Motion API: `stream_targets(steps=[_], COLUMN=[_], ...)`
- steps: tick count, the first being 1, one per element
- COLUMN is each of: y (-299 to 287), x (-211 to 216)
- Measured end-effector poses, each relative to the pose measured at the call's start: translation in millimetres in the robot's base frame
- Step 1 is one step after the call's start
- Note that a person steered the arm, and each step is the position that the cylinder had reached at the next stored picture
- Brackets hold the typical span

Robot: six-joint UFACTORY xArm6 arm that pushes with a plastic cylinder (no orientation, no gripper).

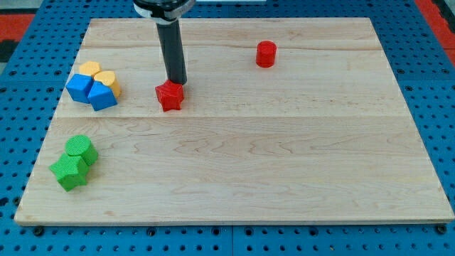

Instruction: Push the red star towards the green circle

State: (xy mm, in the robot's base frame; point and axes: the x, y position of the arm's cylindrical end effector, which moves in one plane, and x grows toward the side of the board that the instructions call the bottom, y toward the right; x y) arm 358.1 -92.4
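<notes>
The red star lies on the wooden board, left of centre in the upper half. My tip touches or nearly touches its upper right edge, with the dark rod rising to the view's top. The green circle sits at the lower left, joined to another green block just below it. The star is well up and to the right of the green circle.
A cluster of two blue blocks and two yellow blocks lies at the left, level with the star. A red cylinder stands at the upper right. The board rests on a blue pegboard surface.
</notes>
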Motion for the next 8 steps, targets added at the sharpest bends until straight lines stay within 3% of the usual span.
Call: stream_targets(steps=[5, 6, 8], y=[0, -48, -76], x=[115, 134, 135])
